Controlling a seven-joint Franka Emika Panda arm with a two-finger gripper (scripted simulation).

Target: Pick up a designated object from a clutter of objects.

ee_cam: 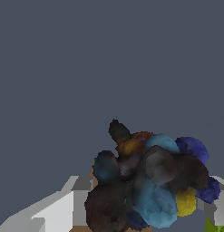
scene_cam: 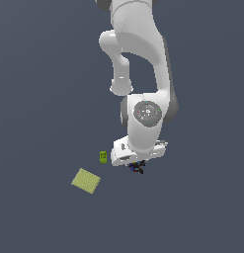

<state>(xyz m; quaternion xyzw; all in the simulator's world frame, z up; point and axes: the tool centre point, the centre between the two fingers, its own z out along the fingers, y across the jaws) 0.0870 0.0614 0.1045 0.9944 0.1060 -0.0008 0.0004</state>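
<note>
The designated object, a small dark lump (ee_cam: 149, 181) speckled with blue, orange and yellow, fills the space between my two fingers in the wrist view. In the exterior view the lump (scene_cam: 138, 167) peeks out just below the white hand. My gripper (scene_cam: 136, 165) is closed around it, with one grey finger (ee_cam: 72, 204) on one side and the other finger (ee_cam: 218, 206) on the opposite side, both touching it. I cannot tell whether it is off the floor. Of the clutter, the tiny bright green block (scene_cam: 103, 157) and the flat yellow-green square (scene_cam: 86, 180) show. The tan-brown box is mostly hidden.
The arm's white links (scene_cam: 143, 74) cover the middle of the exterior view and hide what lies under them. A thin brown sliver (ee_cam: 92, 174) shows beside the lump in the wrist view. A green corner (ee_cam: 216, 225) shows at the wrist view's edge. The floor is plain dark grey.
</note>
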